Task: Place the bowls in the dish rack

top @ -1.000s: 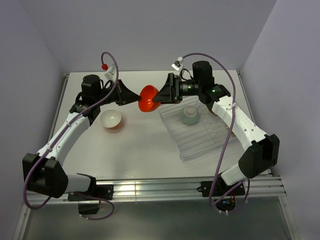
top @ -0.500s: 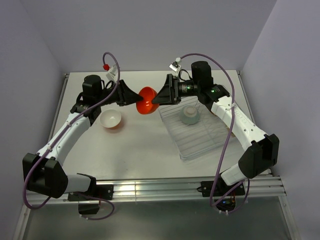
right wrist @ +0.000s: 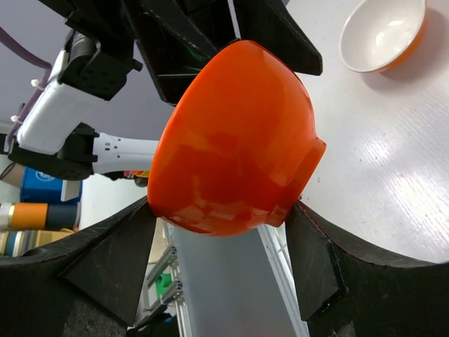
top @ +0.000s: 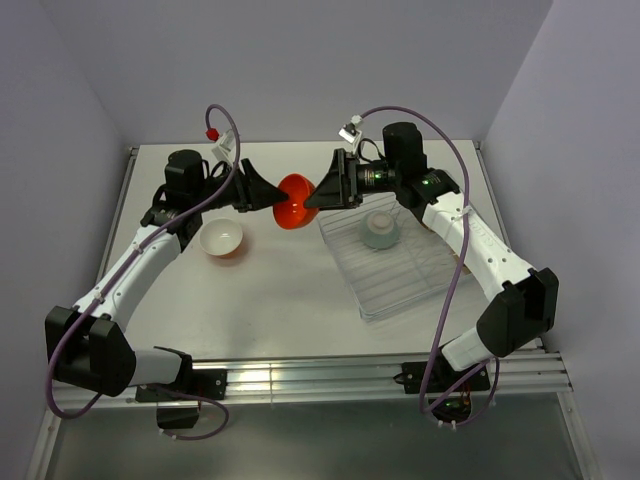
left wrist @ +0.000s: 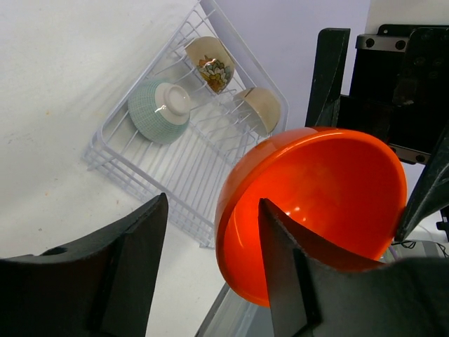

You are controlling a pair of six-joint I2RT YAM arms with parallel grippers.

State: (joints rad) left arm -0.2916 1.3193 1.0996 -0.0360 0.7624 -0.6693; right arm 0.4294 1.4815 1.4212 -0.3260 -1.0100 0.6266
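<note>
An orange-red bowl (top: 292, 201) (right wrist: 238, 140) hangs on its side above the table between the two arms. My right gripper (top: 313, 196) (right wrist: 222, 204) is shut on it, one finger at its foot, the other at its rim. My left gripper (top: 268, 196) (left wrist: 212, 200) stands open at the bowl's rim (left wrist: 228, 210): one finger reaches inside the bowl, the other is apart from the outer wall. The dish rack (top: 400, 285) (left wrist: 175, 175) lies to the right, with a mint green bowl (top: 380, 232) (left wrist: 158, 109) upside down in it and two cream bowls (left wrist: 210, 63) (left wrist: 259, 109) leaning at its far side.
Another bowl (top: 222, 240) (right wrist: 382, 31), orange outside and white inside, stands upright on the table under my left arm. Walls close in the table at the back and on both sides. The right arm reaches over the rack's far edge.
My left gripper has opened and let go of the orange-red bowl's rim. The bowl stays where it was, held by the right gripper alone.
</note>
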